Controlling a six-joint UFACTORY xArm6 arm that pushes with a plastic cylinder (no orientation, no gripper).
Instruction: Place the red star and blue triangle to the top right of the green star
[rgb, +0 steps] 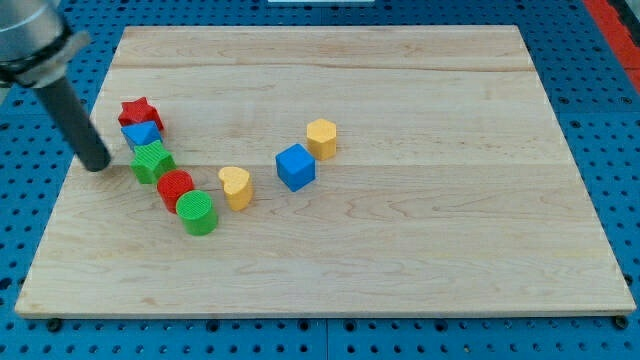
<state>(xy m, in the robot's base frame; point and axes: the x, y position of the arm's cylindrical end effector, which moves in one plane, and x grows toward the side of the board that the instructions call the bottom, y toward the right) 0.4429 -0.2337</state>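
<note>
You are looking down at a pale wooden desk (400, 250) resting on a blue pegboard surface (610, 120). Your arm has no fingers to spread or press together; it ends in a dark rod that comes in from the view's top left, and my tip (97, 166) touches the desk near its left edge. The tip sits just to the view's left of a tight line of blocks, closest to the green star (152, 161), with a small gap between them. That line runs diagonally down toward the view's right: the red star (140, 113) is at the top, the blue triangle (141, 135) is directly below it and touching it, then the green star, then a red cylinder (175, 188), and finally a green cylinder (197, 212). So the red star and blue triangle sit above the green star, slightly toward the view's left. Further to the view's right, a yellow heart (236, 186), a blue cube (296, 166) and a yellow hexagonal block (321, 138) form a rising line, each near the next.
</note>
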